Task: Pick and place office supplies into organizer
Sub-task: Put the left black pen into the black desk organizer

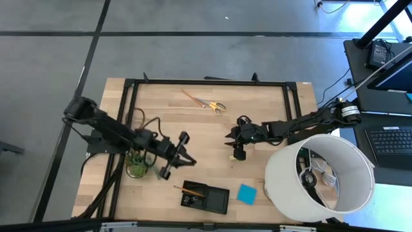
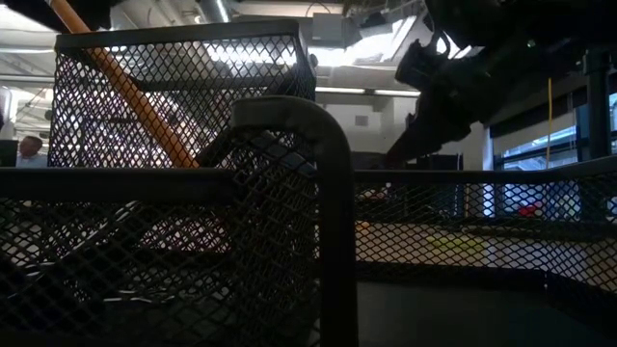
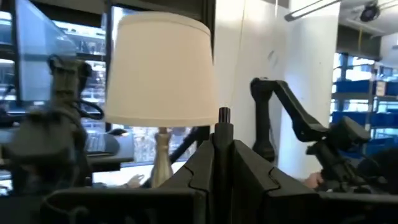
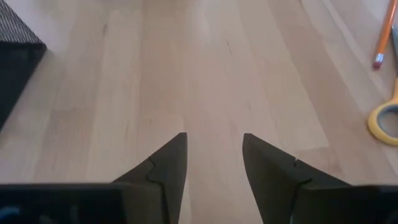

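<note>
My left gripper [image 1: 183, 153] hangs over the table's middle left, beside the green plant, shut on a thin black pen [image 3: 224, 118]. My right gripper [image 4: 214, 155] is open above bare wood at the table's middle [image 1: 234, 143], with nothing between its fingers. The black mesh organizer [image 1: 207, 197] stands at the near edge. An orange pencil [image 2: 125, 92] leans inside it. The blue note pad [image 1: 246, 193] lies flat to its right. Yellow-handled scissors [image 1: 216, 106] and another orange pencil [image 1: 192, 98] lie flat at the far side. My left gripper pinches the black pen between its two shut fingers [image 3: 199, 171]. Only one end of the pen, with a silver ring [image 3: 224, 114], shows past the fingertips; its dark body shows running back between the fingers. The fingers point about level toward the table's right, and the pen is clear of the table.
A large white lampshade [image 1: 328, 175] stands at the near right corner, close under the right arm. The potted plant [image 1: 137, 165] stands just below the left arm. A black frame [image 1: 206, 82] borders the wood. Bare wood lies between the two grippers.
</note>
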Controlling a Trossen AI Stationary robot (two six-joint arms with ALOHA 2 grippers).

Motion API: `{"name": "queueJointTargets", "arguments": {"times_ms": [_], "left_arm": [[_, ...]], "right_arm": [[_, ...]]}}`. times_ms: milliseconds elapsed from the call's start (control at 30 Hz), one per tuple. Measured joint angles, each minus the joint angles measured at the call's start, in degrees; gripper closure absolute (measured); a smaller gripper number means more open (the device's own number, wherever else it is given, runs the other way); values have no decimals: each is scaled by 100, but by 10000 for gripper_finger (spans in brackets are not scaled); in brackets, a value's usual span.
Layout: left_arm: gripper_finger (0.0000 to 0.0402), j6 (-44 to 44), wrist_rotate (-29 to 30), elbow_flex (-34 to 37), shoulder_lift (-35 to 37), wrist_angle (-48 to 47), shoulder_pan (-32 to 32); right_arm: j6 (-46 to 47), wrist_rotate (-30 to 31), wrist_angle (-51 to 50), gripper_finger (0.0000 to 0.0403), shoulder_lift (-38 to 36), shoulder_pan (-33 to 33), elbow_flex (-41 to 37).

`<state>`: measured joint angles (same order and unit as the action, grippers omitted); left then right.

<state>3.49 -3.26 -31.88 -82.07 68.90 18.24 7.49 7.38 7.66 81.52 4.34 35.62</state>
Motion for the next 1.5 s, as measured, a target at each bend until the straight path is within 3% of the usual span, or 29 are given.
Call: {"name": "queueJointTargets", "arguments": {"times_ms": [267, 433, 567, 800, 1167, 1500], "left_arm": [[370, 396, 1230, -261, -1574, 1436, 482], [370, 801, 1300, -597, -2088, 1709, 752], [370, 608, 1282, -713, -2246, 1654, 980], [370, 77, 638, -719, -2432, 1642, 1084], [370, 69, -1307, -719, -2438, 1530, 486], [370, 308, -1488, -719, -2438, 1533, 415]], "right_arm": [[129, 0, 161, 246, -2, 0, -7], [143, 0, 157, 246, -2, 0, -7], [149, 0, 159, 246, -2, 0, -7], [280, 2, 157, 246, -2, 0, -7], [422, 5, 155, 246, -2, 0, -7], [414, 7, 154, 246, -2, 0, -7]]}}
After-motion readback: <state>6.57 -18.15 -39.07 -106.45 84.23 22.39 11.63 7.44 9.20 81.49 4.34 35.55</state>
